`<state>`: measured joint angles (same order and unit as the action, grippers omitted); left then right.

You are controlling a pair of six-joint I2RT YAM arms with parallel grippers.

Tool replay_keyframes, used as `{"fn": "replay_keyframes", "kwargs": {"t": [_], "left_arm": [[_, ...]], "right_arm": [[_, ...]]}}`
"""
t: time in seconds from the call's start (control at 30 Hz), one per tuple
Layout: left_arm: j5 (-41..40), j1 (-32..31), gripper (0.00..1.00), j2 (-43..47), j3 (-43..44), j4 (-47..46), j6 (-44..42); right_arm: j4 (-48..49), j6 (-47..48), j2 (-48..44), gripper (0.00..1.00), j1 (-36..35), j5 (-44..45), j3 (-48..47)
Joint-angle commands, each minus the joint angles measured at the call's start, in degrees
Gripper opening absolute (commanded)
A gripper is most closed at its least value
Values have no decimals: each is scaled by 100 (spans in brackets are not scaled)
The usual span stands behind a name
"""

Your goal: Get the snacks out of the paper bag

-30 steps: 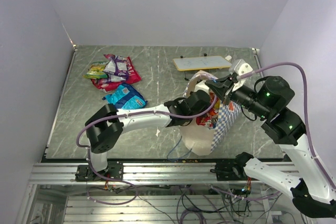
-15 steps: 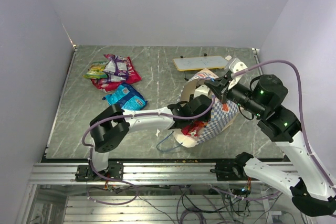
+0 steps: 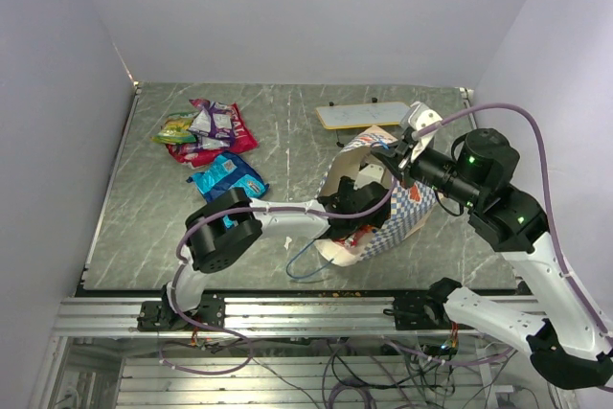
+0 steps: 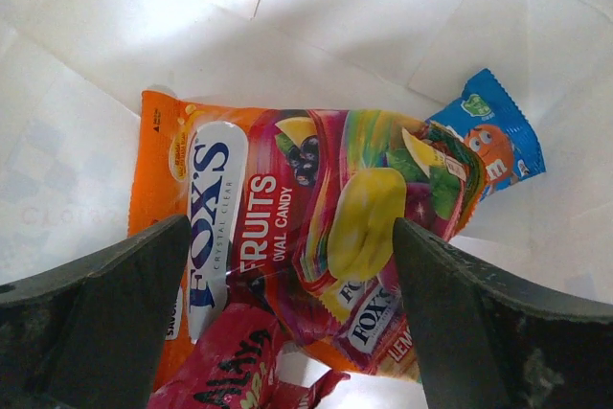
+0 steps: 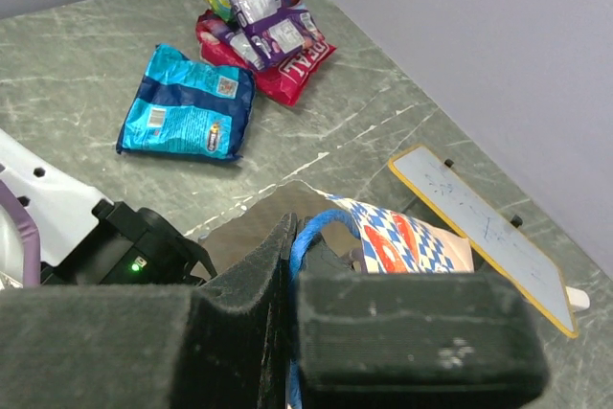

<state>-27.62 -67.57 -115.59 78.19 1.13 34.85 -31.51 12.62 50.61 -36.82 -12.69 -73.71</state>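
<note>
The blue-and-white checkered paper bag [image 3: 397,222] lies tilted near the table's front, its mouth facing left. My right gripper [image 3: 396,162] is shut on its blue cord handle [image 5: 308,233], holding the top edge of the bag [image 5: 412,237] up. My left gripper [image 3: 354,210] is inside the bag, open wide. In the left wrist view its fingers [image 4: 96,323] flank an orange Fox's candy packet [image 4: 239,217] without touching it. A red packet [image 4: 225,366] lies below and a small blue packet [image 4: 488,136] behind. Other snacks [image 3: 206,131] lie on the table at the far left.
A blue packet [image 5: 187,107] and a red-purple pile [image 5: 273,31] rest on the grey marbled table [image 3: 287,131]. A flat cream board [image 3: 369,115] on black feet stands behind the bag. The second blue handle [image 3: 306,261] trails toward the table's front edge.
My left gripper has opened wide and reached deeper into the bag. The bag has tipped lower toward the left. My right gripper has stayed shut on the handle, barely moving.
</note>
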Motion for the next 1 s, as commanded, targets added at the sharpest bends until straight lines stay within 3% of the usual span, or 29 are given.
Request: {"fn": "replay_keyframes", "kwargs": {"t": [0.0,0.17,0.27,0.33,0.43,0.53,0.73,0.97], "left_arm": [[20,22,100,-271,202,-128,-113],[196,31,97,-646,450,206,-137],[331,110,86,-720,393,101,-156],[466,190,71,-760,446,130,-198],[399,243,39,-678,589,261,-348],[315,277,20,-502,770,356,-514],[488,305,9,0,948,-73,-923],[310,310,7,449,1137,-96,-963]], "right_arm": [[-104,182,-4,0,-5,-22,-133],[-40,233,66,0,-1,-99,-195],[1,243,101,0,4,-139,-162],[27,248,106,0,-1,-182,-137],[37,254,103,0,-3,-208,-123],[67,280,61,0,4,-149,-77],[85,276,6,0,1,-109,-3],[149,264,10,0,-1,-43,40]]}}
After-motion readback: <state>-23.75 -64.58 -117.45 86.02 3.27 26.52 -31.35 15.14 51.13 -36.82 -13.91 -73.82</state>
